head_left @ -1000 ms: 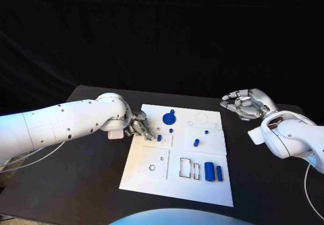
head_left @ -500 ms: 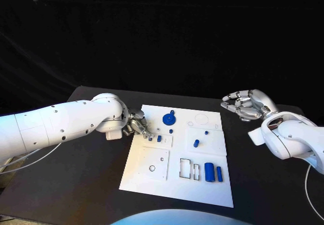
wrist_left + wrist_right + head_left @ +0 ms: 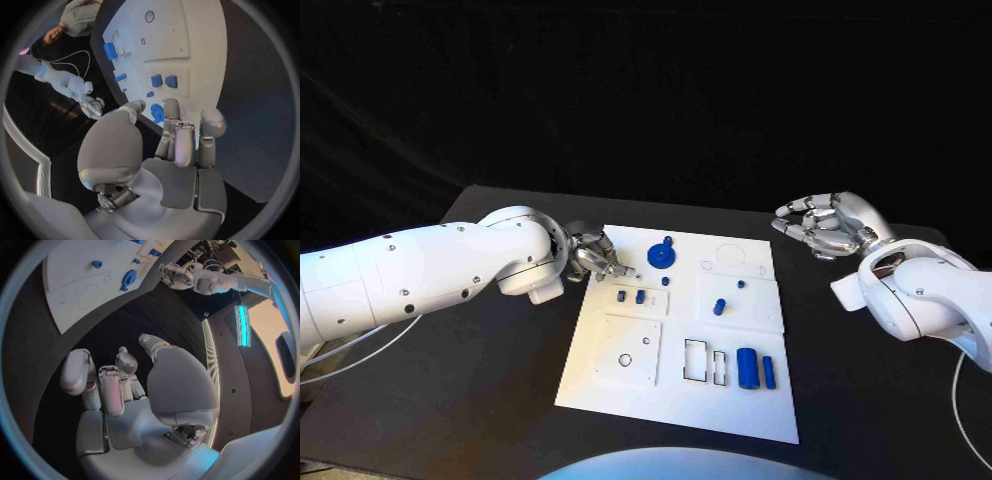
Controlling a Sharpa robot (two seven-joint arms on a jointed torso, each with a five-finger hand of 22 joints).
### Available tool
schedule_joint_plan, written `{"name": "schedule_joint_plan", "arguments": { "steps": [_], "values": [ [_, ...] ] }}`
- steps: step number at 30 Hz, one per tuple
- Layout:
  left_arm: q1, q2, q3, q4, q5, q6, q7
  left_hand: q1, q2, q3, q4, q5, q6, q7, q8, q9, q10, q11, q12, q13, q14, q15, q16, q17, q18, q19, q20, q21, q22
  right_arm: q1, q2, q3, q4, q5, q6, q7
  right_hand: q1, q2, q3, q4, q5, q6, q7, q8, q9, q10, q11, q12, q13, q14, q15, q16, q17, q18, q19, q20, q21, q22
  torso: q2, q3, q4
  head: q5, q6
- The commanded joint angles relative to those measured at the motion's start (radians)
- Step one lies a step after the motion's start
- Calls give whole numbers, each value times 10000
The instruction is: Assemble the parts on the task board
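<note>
The white task board (image 3: pixel 678 400) is lying flat on the bench (image 3: pixel 473 370), carrying small blue parts (image 3: pixel 747 366). Left robot hand (image 3: pixel 593 256) and right robot hand (image 3: pixel 828 226) are curling empty.

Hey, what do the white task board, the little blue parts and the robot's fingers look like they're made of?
The task board looks like matte white plastic or painted sheet: flat and even, no glare. The blue parts look like moulded or printed plastic, with uniform saturated colour and a dull surface. The fingers of the left hand look like brushed or silver-coated metal with a soft sheen, though metallic-painted plastic is possible.
</note>
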State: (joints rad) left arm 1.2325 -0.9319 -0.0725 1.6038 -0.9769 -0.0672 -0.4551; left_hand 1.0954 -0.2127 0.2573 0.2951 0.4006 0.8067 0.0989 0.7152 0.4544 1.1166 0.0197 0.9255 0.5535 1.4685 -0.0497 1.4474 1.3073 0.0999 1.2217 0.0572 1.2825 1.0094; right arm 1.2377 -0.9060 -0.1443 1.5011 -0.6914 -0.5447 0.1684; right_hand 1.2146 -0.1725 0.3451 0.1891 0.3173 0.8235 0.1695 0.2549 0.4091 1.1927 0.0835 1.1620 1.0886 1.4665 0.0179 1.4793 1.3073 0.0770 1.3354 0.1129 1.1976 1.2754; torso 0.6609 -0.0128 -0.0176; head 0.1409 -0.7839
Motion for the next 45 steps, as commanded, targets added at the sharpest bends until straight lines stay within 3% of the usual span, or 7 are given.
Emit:
{"name": "schedule_joint_plan", "arguments": {
  "steps": [1, 6, 14, 22, 31, 45],
  "values": [
    [-79, -87, -20, 258, -713, -1066, -76, -83, 140, -189, 5, -68, 85, -81, 178, 54, -39, -30, 59, -30, 439, 45, 9, 394, 175, 90, 41, -38, 70, -30, 0, -4, -5, -30, 51, 19, 45, -42, -11, 44, 29, -83, -10, 67, -9, -38, -2, 13, -17, 437, -91, -60, 298, 181, -40, 11, -22, -2, -35, 21, 39, 7, -16],
    [-226, -276, -68, 587, -1504, -1224, -301, -64, 200, -290, -7, -57, 111, -120, 311, 87, -29, -62, 98, -49, 438, 19, 7, 389, 170, 124, 27, -32, 89, -78, 0, -8, -28, -29, 49, 1, 44, -44, -14, 57, 26, -94, -9, 79, -13, -29, -1, 28, -6, 434, -90, -65, 290, 179, -35, 12, -20, 5, -69, 44, 66, -18, -53],
    [-403, -450, -116, 821, -2160, -1224, -418, 180, 284, -494, -9, -2, 139, -242, 820, 233, 58, -170, 365, -14, 438, -70, 7, 389, 153, 208, -36, -7, 164, -131, -4, -13, -54, -29, 36, -39, 44, -44, -14, 57, 26, -94, -9, 79, -13, -29, -1, 28, -6, 434, -90, -65, 290, 179, -35, 12, -20, 5, -74, 54, 66, 8, -66],
    [-518, -431, -138, 863, -2312, -854, -466, 351, 291, -561, -7, 19, 146, -318, 1125, 302, 369, -239, 937, 635, 439, -129, 5, 388, 107, 355, -82, 111, 382, -156, 0, -17, -64, -29, 35, -58, 44, -44, -14, 57, 26, -94, -9, 79, -13, -29, -1, 28, -6, 434, -90, -65, 290, 179, -35, 12, -20, 5, -57, 35, 52, 29, -74],
    [-790, -240, -146, 860, -2106, -770, -469, 372, 287, -580, -6, 23, 146, -332, 1177, 312, 428, -251, 1046, 763, 439, -140, 4, 387, 87, 416, -89, 166, 479, -178, 2, -18, -69, -29, 45, -67, 44, -44, -14, 57, 26, -94, -9, 79, -13, -29, -1, 28, -6, 434, -90, -65, 290, 179, -35, 12, -20, 5, -51, 33, 51, 29, -105],
    [-934, -11, -147, 692, -2050, -942, -463, 619, 304, -565, -17, 55, 72, -372, 1334, 318, 379, -291, 1156, 783, 439, -176, 1, 384, 77, 447, -118, 208, 536, -203, 2, -19, -72, -30, 71, -83, 60, -49, -14, 62, 31, -97, -11, 101, -16, -35, -3, 26, -22, 433, -90, -68, 287, 183, -43, 12, -41, -5, -50, 32, 45, 13, -119]
  ]
}}
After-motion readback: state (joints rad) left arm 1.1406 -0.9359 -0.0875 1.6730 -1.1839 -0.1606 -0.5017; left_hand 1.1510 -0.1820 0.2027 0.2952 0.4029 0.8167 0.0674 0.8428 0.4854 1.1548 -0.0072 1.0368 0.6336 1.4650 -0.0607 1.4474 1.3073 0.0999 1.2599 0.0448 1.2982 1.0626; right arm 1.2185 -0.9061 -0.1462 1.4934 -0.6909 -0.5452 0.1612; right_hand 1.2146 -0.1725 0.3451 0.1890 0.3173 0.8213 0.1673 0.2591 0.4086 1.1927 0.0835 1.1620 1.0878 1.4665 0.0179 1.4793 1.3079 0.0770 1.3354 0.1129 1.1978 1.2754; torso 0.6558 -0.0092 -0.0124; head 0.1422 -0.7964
